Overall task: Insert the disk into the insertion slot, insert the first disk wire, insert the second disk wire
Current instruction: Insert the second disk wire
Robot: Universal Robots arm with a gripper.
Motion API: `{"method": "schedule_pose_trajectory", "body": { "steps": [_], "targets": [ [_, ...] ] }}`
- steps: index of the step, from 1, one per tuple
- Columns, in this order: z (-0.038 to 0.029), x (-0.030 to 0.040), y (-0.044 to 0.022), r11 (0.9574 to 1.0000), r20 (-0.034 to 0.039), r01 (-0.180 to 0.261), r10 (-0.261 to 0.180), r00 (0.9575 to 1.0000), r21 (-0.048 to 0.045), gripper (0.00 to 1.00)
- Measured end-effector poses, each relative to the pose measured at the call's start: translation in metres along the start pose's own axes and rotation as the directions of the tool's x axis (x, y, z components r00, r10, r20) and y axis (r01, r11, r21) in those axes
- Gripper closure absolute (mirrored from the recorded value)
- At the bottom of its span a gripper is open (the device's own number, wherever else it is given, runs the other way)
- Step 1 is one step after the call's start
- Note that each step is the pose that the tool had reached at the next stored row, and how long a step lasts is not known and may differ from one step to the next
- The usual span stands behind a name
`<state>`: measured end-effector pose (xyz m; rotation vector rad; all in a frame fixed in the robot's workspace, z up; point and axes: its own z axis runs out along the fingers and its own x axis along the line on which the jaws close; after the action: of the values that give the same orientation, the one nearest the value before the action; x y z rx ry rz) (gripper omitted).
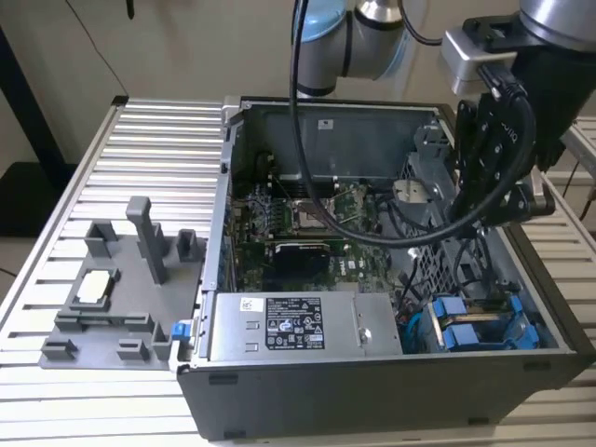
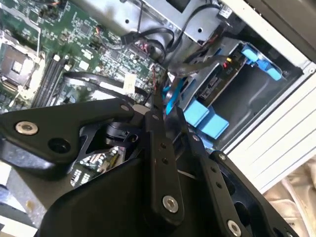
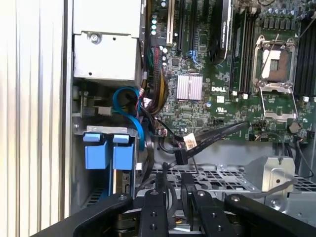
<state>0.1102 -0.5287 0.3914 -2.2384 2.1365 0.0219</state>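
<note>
The disk [image 1: 477, 321] lies in its blue carrier inside the insertion slot [image 1: 535, 321], the grey bay in the case corner at the exterior view's right. Its blue tabs [image 3: 108, 150] stand side by side at the bay's mouth and also appear in the second wrist view [image 2: 205, 118]. My gripper [image 1: 498, 200] hangs above the perforated cage [image 3: 217, 175] beside that bay. Its fingers sit close together in both wrist views. The black connector of a disk wire [image 3: 181, 157] lies loose in the case beyond the empty fingertips of the gripper [image 3: 176, 175], and its flat black cable runs back over the motherboard.
The open case holds a green motherboard [image 1: 298, 223] and a silver power-supply box [image 1: 289, 326]. A blue cable loop [image 3: 131, 106] and bundled wires crowd the space near the bay. A grey fixture [image 1: 121, 289] stands on the ribbed table [image 1: 140, 140] at the exterior view's left.
</note>
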Motion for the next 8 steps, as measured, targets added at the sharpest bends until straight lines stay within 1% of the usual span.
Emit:
{"method": "schedule_pose_trajectory", "body": {
  "steps": [1,2,4,8],
  "targets": [
    [0.0002,-0.0012,0.0021,1.0,-0.0088,0.0,0.0,1.0,0.007,0.73],
    [0.0008,-0.0032,0.0043,0.9999,-0.0136,0.001,-0.001,0.9999,0.015,0.73],
    [0.0023,-0.0074,0.0087,0.9995,-0.0162,0.002,-0.001,0.9999,0.0302,0.73],
    [0.0057,-0.0127,0.0178,0.9981,-0.0181,0.004,-0.002,0.9998,0.0613,0.73]
  ]
}}
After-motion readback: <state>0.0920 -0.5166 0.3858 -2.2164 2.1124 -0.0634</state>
